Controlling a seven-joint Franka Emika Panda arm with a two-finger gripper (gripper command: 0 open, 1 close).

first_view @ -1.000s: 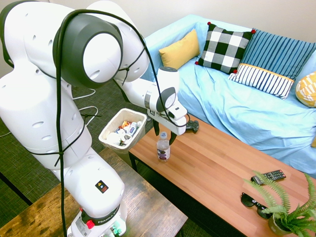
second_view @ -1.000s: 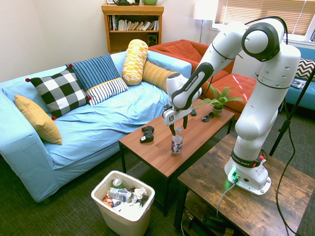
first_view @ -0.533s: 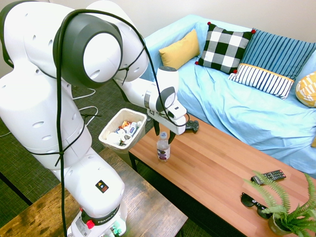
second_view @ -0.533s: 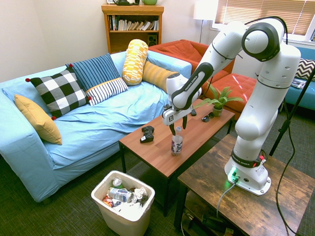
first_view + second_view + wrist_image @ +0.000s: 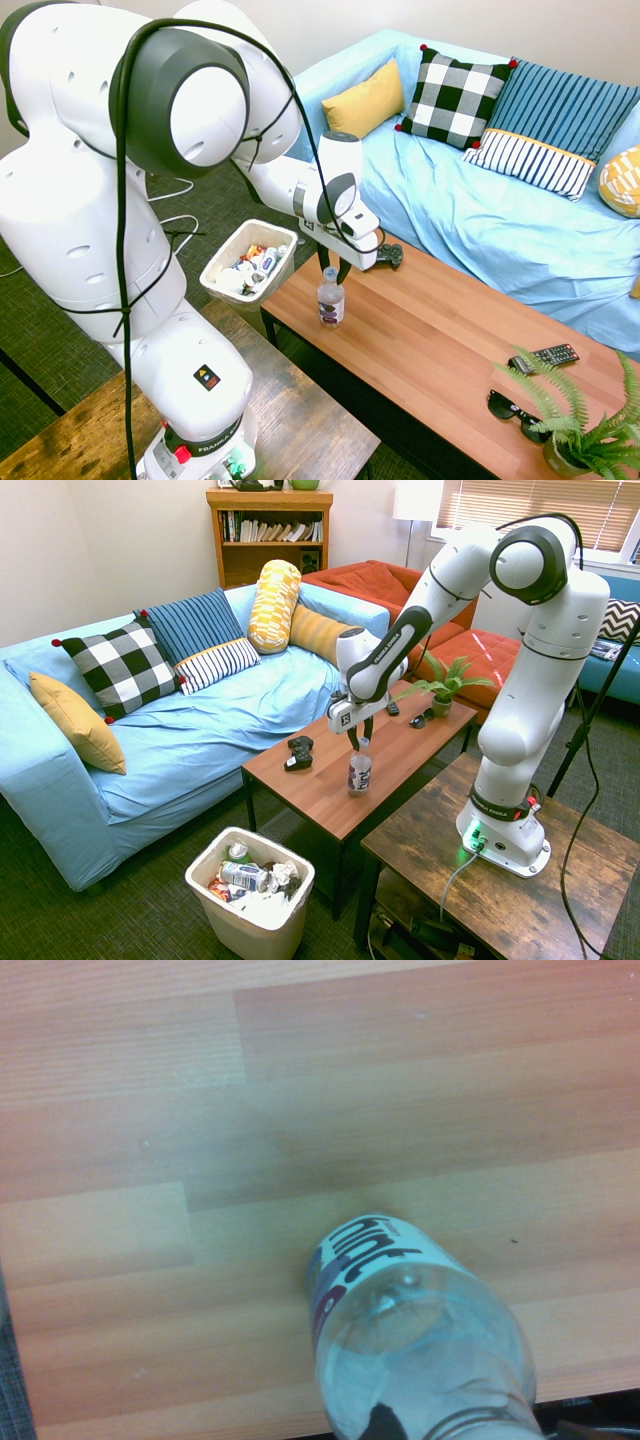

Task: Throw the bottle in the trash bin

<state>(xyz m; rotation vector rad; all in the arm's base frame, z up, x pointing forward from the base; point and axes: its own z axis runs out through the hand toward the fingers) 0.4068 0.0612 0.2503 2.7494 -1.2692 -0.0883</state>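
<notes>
One bottle (image 5: 359, 775) stands upright on the table (image 5: 440, 345), near the edge beside the bin (image 5: 248, 265). The gripper (image 5: 361, 742) is partly closed at the bottle's top; I cannot tell if it grips.

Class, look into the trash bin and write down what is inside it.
Inside the trash bin lie a silver-and-blue can, crumpled white paper or plastic and a red-orange wrapper. Whatever lies beneath this top layer is covered and cannot be seen.

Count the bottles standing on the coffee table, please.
1: the bottle stands upright near the coffee table's end closest to the trash bin, beneath the gripper.
</notes>
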